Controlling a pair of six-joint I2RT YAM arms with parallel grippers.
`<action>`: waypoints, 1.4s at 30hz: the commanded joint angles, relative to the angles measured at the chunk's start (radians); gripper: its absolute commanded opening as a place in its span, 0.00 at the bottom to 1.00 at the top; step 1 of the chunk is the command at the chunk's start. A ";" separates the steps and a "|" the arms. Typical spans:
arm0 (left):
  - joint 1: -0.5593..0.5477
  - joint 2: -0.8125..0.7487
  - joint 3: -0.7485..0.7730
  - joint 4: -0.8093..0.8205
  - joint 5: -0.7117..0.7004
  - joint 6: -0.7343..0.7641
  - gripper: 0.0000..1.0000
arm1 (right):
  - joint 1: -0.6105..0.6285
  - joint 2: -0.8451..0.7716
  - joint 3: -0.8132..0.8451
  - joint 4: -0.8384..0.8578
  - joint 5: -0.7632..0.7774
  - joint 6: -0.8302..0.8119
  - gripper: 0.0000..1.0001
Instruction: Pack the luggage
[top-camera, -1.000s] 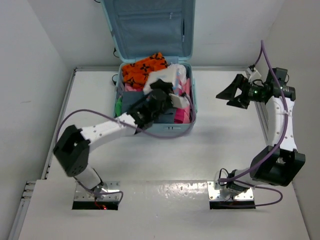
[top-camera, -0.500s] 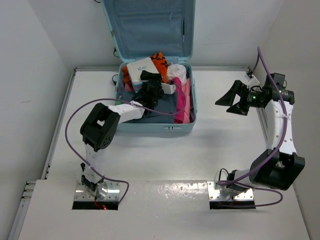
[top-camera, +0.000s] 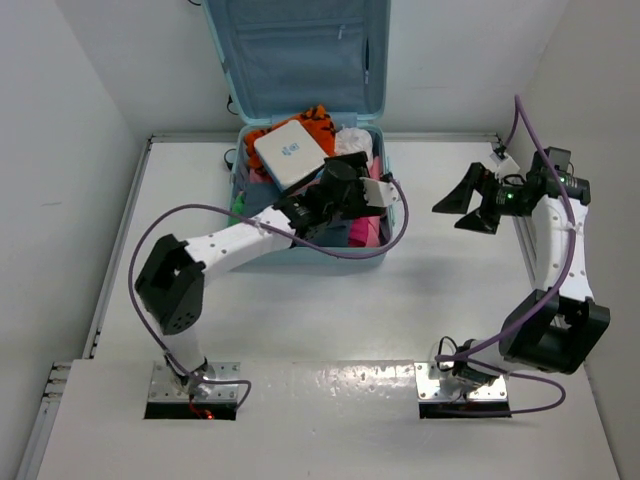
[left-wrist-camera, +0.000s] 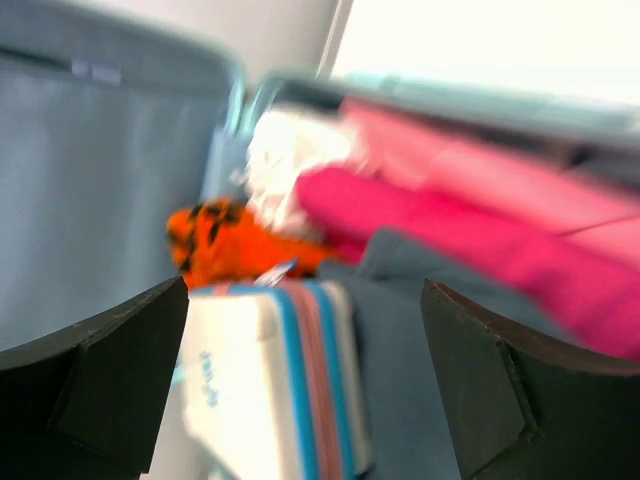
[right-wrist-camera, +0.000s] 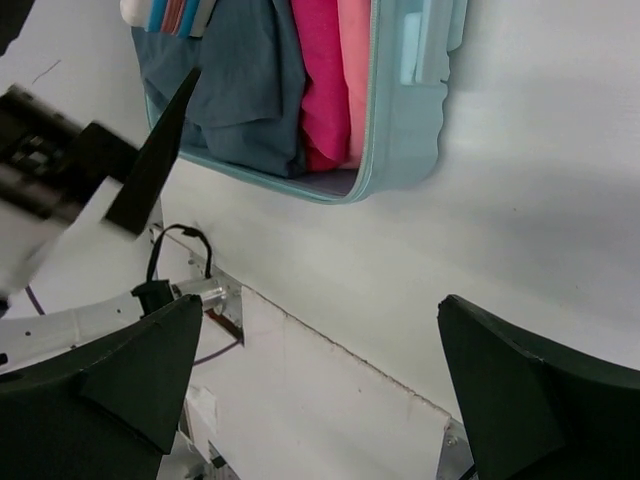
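Observation:
The luggage (top-camera: 384, 222), a pale aqua suitcase, lies open at the back of the table with its lid (top-camera: 295, 50) upright. Inside are an orange cloth (top-camera: 316, 118), a white cloth (top-camera: 352, 140), pink clothes (top-camera: 373, 205) and a grey-blue garment (top-camera: 262, 196). A white-and-blue first-aid box (top-camera: 292, 152) lies on the orange cloth. My left gripper (top-camera: 322, 188) hovers over the suitcase just right of the box, open and empty; in the left wrist view (left-wrist-camera: 305, 300) the box (left-wrist-camera: 260, 380) is ahead between the fingers. My right gripper (top-camera: 462, 205) is open and empty in the air to the right of the suitcase.
A green item (top-camera: 237, 208) sits at the suitcase's left inner edge. The right wrist view shows the suitcase's near corner (right-wrist-camera: 415, 110), the pink clothes (right-wrist-camera: 325, 80) and the white table (right-wrist-camera: 480, 220). White walls close in on both sides.
The first-aid box has been let go on the orange cloth at the back left of the suitcase. My left gripper has drawn back to the right. The right arm has barely moved.

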 joint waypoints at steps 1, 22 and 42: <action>-0.019 -0.112 0.066 -0.119 0.217 -0.210 1.00 | -0.005 0.003 0.038 0.006 -0.039 -0.019 1.00; 0.870 -0.107 0.386 -0.085 0.537 -1.094 0.55 | 0.169 -0.100 -0.044 0.457 0.330 0.174 0.97; 0.912 0.691 0.964 0.554 0.771 -1.379 0.62 | 0.146 0.109 -0.033 0.511 0.343 0.022 0.97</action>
